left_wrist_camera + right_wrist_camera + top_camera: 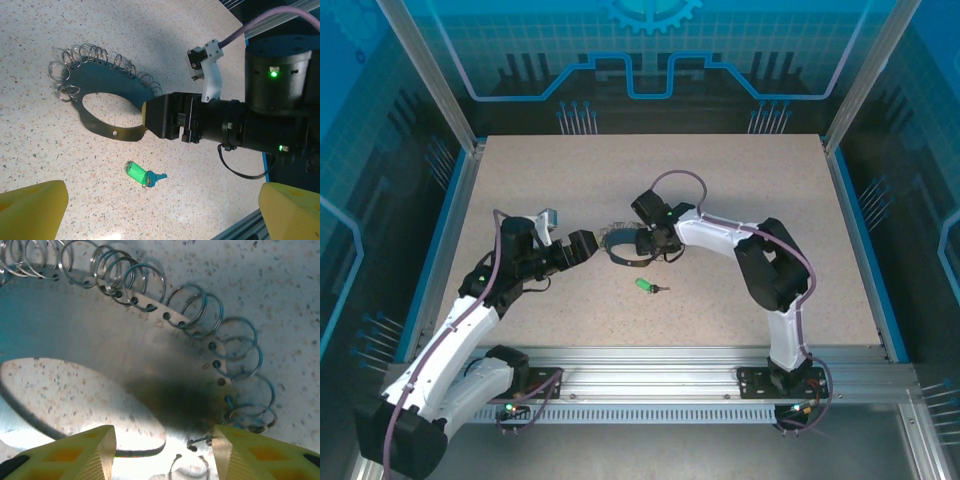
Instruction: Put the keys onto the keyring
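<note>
Key [645, 286] first, nearest the arm bases: a tiny thing with a bright green head and a short blade, lying flat on the speckled table [520, 190], touched by neither claw. Just beyond it lies the keyring [112, 85], a dark blue-teal band closed into a loop around an oval opening. It lies flat on the table, with a row of silvery wire rings [90, 52] threaded through small holes along its outer edge (small numbers are stamped beside the holes). The left claw [588, 242] sits just beside the loop's left end, its yellow fingers [32, 210] spread as wide as they go and holding nothing. The right claw [146, 120] meets the loop's right end, about half open. Its own yellow fingers [260, 457] straddle the band, one over the oval opening and the other at the ringed outer edge; whether the pads actually pinch it I cannot tell. Farther back the table runs on to a blue wall panel [640, 60] with a gear emblem.
</note>
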{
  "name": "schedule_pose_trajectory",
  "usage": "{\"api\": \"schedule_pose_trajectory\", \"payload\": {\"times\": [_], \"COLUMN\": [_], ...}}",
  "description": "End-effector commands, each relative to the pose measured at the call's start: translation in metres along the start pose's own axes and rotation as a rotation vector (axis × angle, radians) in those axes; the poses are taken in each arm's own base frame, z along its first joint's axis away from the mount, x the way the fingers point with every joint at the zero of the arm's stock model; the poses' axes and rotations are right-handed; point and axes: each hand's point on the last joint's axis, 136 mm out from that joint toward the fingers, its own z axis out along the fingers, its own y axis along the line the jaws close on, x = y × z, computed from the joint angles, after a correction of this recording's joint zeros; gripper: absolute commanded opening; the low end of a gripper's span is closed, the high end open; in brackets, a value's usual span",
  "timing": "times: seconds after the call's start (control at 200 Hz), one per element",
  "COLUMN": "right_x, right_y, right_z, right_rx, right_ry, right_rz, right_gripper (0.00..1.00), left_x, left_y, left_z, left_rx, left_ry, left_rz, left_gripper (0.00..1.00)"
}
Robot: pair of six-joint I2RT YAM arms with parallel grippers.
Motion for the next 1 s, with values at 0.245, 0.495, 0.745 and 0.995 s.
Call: {"api": "schedule_pose_trajectory", "payload": {"times": [0.245, 0.495, 0.745, 0.995], "right_x": [-0.056, -0.037, 0.012, 0.025], "right_y": [0.001, 0.001, -0.007, 0.001], "right_z": [-0.015, -0.047, -0.038, -0.011], "right_rx": [-0.069, -0.063, -0.004, -0.028], "right_ry": [-0.089, -0.119, -0.066, -0.022], "right_rz": [0.032, -0.049, -0.095, -0.077], "right_gripper": [0.54, 0.53, 0.49, 0.44], "left_x": [0.004, 0.005, 0.006, 0.006], "left_y": [-0.004, -0.004, -0.004, -0.004], "left_z": [0.005, 0.006, 0.006, 0.006], "left_rx": [0.022, 0.023, 0.023, 0.021], "left_ry": [0.033, 0.037, 0.039, 0.035], "left_rz": [0.0, -0.004, -0.01, -0.01], "left_gripper": [0.99, 0.99, 0.99, 0.99]}}
